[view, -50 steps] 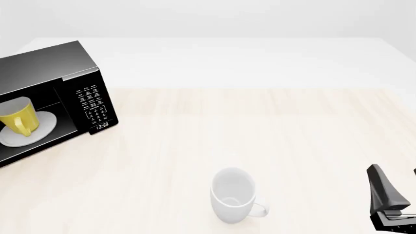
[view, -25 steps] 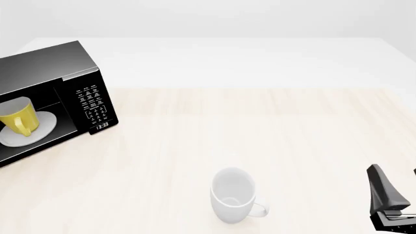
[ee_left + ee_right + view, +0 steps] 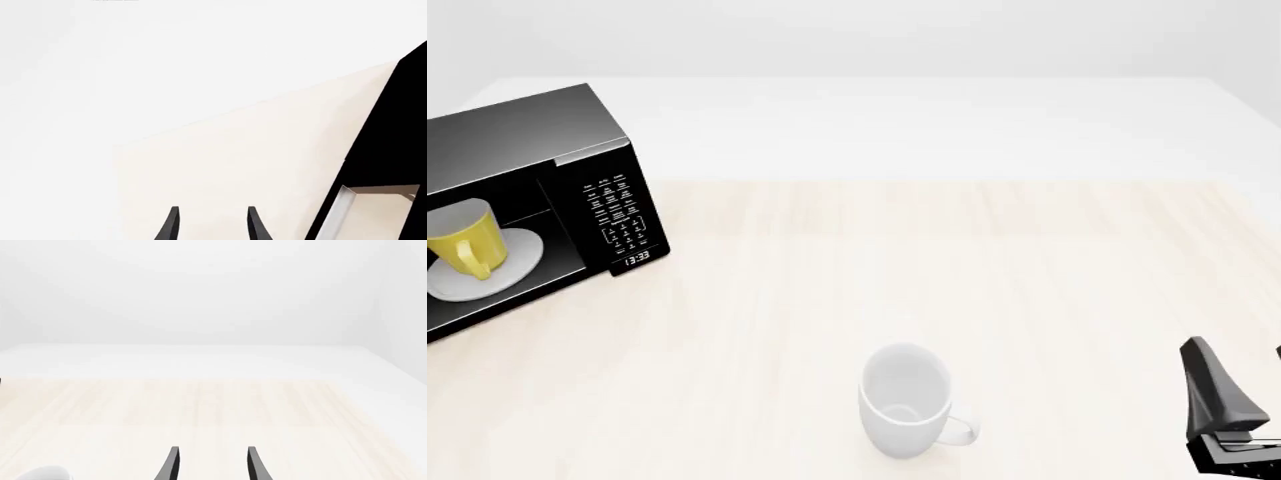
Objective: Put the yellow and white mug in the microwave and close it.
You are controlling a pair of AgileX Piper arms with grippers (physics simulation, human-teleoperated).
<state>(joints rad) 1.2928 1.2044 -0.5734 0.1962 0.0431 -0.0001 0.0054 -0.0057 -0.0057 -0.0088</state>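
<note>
Yellow mug with the white inside (image 3: 461, 236) is sitting on the round white turntable plate (image 3: 501, 265) inside the big black boxy microwave (image 3: 527, 205), far off to your right gripper's (image 3: 210, 466) left.

Your right wrist view is showing its two dark fingers (image 3: 169, 465) parted with nothing between them, pale wooden table (image 3: 200, 410) ahead. Your left gripper (image 3: 210, 226) is likewise standing apart and empty, beside the microwave's black side; the front view is not showing it. That front view and your right wrist view are showing the plain white mug (image 3: 905, 400), near your right gripper.
</note>
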